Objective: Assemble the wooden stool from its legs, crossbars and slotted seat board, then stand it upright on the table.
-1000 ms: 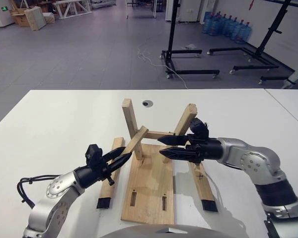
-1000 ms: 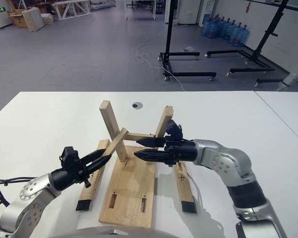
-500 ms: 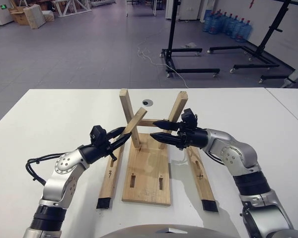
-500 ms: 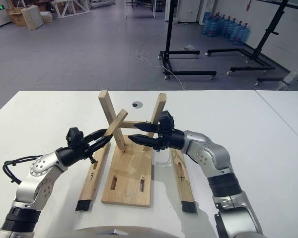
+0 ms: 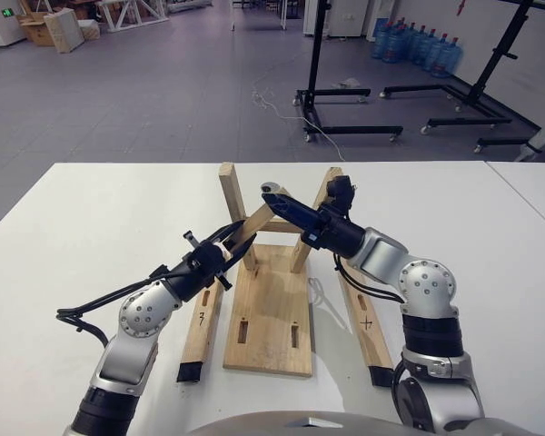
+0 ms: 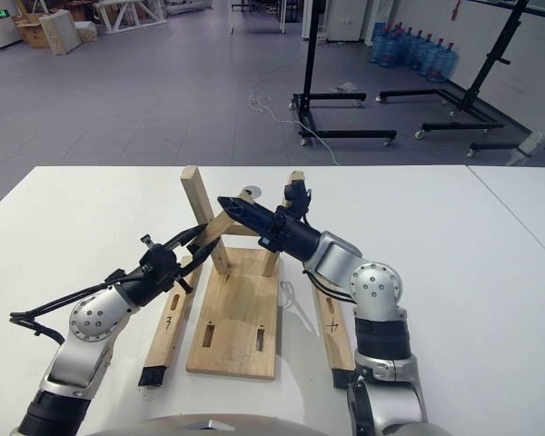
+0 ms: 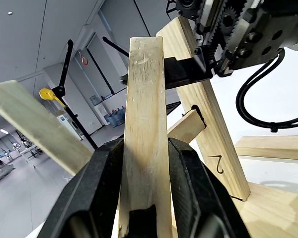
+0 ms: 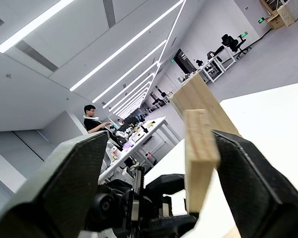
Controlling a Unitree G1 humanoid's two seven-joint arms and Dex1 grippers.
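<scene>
left gripper (image 5: pixel 235 240) still around crossbar (image 5: pixel 259 222)

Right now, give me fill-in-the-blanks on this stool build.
1. The left claw is shut on the ___.
2. The right claw is ___.
3. ___ legs lie flat beside the board.
4. The board's near slots are ___.
Missing: crossbar; open; two; empty.

L claw (image 6: pixel 196 247) grips tilted crossbar (image 6: pixel 220 229) over seat board (image 6: pixel 232 313); R claw (image 6: pixel 232 207) by its top.
</scene>
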